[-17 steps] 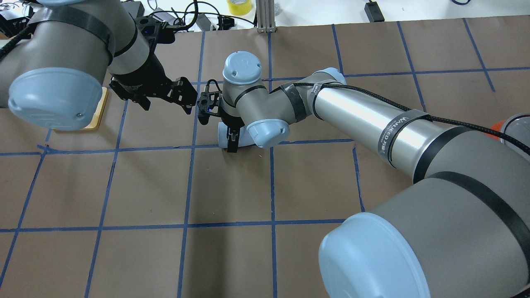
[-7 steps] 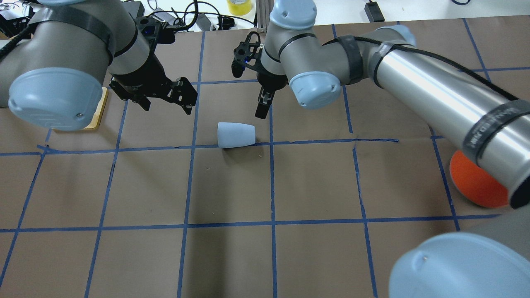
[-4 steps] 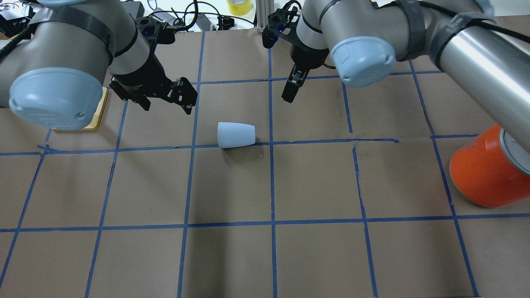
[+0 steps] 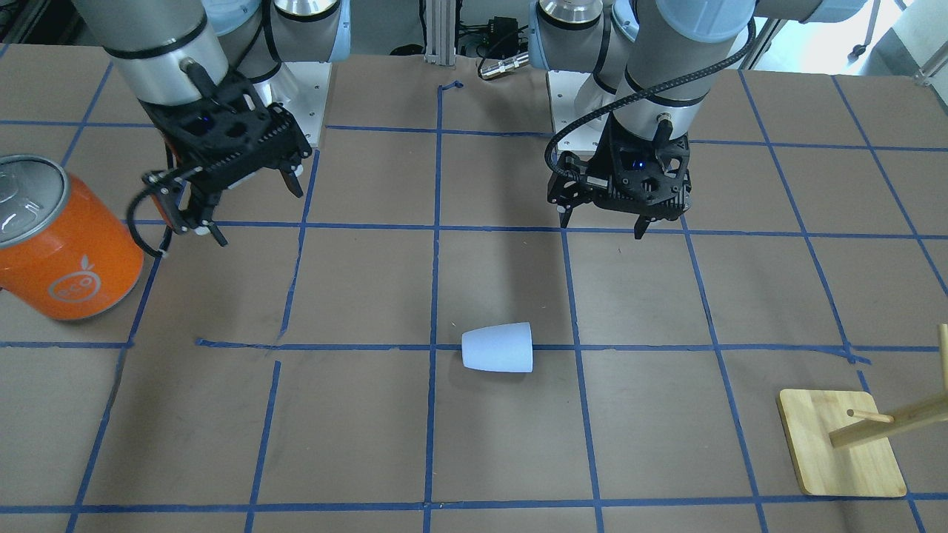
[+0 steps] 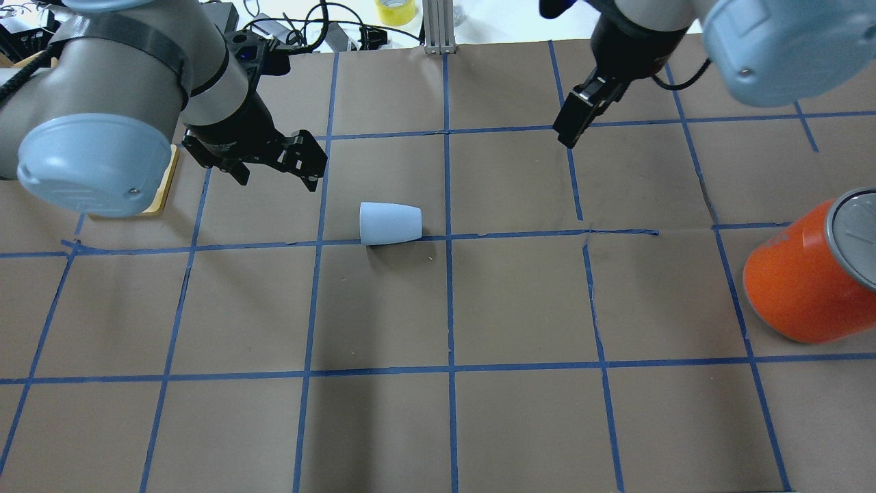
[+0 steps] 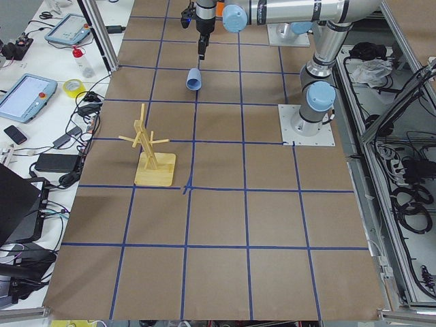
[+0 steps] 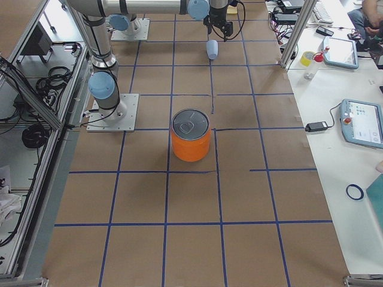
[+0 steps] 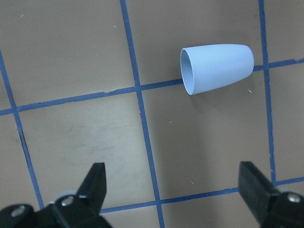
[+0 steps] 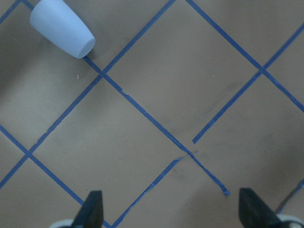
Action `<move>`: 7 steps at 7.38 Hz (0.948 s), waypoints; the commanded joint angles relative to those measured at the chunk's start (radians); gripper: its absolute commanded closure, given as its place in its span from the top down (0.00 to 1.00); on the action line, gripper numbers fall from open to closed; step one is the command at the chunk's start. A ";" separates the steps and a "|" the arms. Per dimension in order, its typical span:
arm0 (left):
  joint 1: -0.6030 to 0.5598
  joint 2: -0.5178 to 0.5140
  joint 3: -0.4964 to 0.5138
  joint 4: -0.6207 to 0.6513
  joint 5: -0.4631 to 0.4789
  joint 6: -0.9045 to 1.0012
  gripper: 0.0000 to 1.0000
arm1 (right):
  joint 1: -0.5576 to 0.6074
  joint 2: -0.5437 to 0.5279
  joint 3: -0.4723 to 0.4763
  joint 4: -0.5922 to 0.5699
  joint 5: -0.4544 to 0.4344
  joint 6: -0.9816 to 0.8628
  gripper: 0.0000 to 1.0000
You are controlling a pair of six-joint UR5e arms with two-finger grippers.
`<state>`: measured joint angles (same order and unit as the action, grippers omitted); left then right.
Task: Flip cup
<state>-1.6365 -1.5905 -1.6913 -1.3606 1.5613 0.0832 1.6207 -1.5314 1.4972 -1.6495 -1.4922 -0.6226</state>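
The pale blue-white cup [image 5: 390, 223] lies on its side on the brown table cover, across a blue tape line, with its rim toward my left arm. It also shows in the front view [image 4: 498, 348], the left wrist view [image 8: 216, 68] and the right wrist view [image 9: 61, 27]. My left gripper [image 5: 274, 171] [image 4: 603, 222] hovers open and empty, apart from the cup on its rim side. My right gripper [image 5: 571, 130] [image 4: 248, 207] is open and empty, raised and well away from the cup toward the far right.
A large orange can [image 5: 801, 287] [image 4: 63, 244] stands upright at the table's right side. A wooden peg rack [image 4: 840, 440] [image 6: 151, 153] stands at the left side beyond my left arm. Blue tape lines grid the table cover.
My right gripper, down at the cup 2.3 s ago, has let go, risen and swung away to the far right. The cup stays on its side. The left arm has barely moved.
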 commanded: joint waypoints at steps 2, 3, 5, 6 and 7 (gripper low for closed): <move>0.000 -0.006 -0.002 -0.002 -0.009 -0.002 1.00 | -0.025 -0.069 -0.008 0.020 -0.083 0.489 1.00; 0.000 -0.008 -0.002 -0.002 -0.003 0.004 1.00 | -0.024 -0.072 -0.011 0.022 -0.070 0.595 1.00; 0.018 -0.014 -0.001 0.008 -0.051 0.076 1.00 | -0.022 -0.035 -0.015 -0.100 -0.077 0.681 1.00; 0.027 -0.022 0.001 0.008 -0.105 0.184 1.00 | -0.022 -0.029 -0.014 -0.099 -0.069 0.673 1.00; 0.056 -0.052 -0.001 0.012 -0.109 0.197 1.00 | -0.019 -0.029 -0.006 -0.095 -0.060 0.673 1.00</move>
<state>-1.6074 -1.6161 -1.6914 -1.3527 1.4782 0.2263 1.5993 -1.5657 1.4850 -1.7362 -1.5613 0.0469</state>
